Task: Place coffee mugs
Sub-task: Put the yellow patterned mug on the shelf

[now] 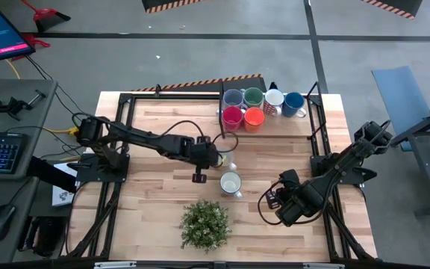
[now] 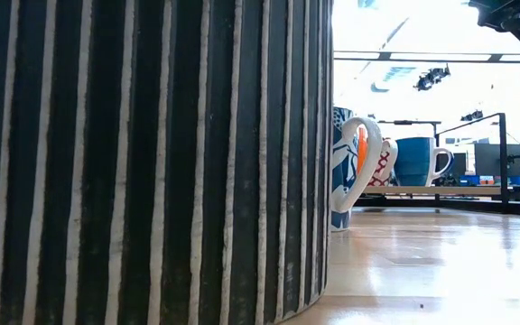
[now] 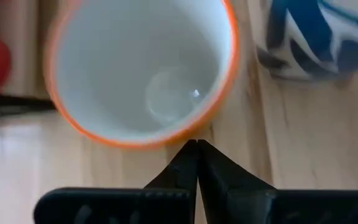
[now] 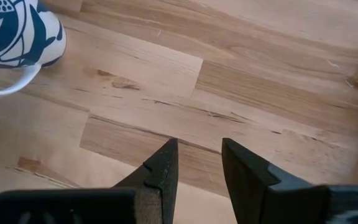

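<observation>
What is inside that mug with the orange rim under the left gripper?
The orange-rimmed mug looks empty: a bare white inside with a glossy bottom. The shut left gripper sits at its rim, covering only a sliver.

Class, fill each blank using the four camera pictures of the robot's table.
1. The left gripper has its fingers ___.
2. The right gripper hangs over bare wood with its fingers ___.
3. The mug just ahead of the left gripper has a rim coloured ___.
4. The cluster of mugs at the table's far end numbers ___.

Missing words: shut; open; orange; six.
</observation>
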Robot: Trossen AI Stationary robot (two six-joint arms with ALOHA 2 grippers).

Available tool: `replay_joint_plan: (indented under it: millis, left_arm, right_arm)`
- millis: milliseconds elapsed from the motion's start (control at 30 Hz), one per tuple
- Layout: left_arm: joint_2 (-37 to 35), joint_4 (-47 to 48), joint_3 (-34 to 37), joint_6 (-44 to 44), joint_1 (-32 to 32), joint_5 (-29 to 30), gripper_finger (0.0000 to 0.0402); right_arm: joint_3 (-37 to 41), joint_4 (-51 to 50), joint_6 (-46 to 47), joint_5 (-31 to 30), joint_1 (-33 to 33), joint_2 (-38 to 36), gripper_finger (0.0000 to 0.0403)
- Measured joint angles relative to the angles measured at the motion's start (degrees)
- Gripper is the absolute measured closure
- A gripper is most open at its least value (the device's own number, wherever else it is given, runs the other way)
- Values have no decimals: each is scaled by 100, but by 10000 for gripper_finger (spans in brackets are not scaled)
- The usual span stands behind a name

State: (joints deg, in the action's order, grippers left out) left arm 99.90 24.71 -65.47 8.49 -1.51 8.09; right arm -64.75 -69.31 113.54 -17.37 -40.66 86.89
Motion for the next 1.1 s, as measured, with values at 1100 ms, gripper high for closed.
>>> replay_joint_plan:
  millis: [1100]
  left_arm:
    - [-52,788,-123,218,262,405,401]
  right_arm:
    - [0,228,46,-19,0,0,300]
